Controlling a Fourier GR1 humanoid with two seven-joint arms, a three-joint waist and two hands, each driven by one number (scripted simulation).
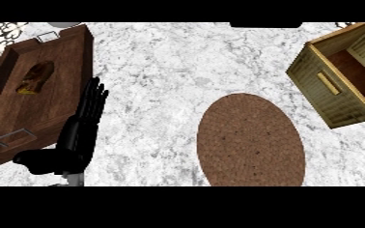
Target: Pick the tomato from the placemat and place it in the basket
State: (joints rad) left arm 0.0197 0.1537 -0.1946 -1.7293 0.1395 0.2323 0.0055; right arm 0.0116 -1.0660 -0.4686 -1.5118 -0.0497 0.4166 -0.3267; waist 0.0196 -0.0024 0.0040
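This looks like a kitchen: a white-grey marble counter [171, 63] fills the view, with an oval brown woven placemat [249, 142] laid on it, a wooden serving tray [50, 89] at one side and a slatted wooden basket [335, 77] opposite.

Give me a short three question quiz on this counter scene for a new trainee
1. True or false: a tomato lies on the brown placemat.
2. Which hand shows in the view? A) left hand B) right hand C) both
3. The wooden basket stands at the view's ____ edge.

Key
1. False: no tomato shows on the placemat.
2. A: only the left hand shows, fingers straight, beside the dark wooden tray.
3. Right.
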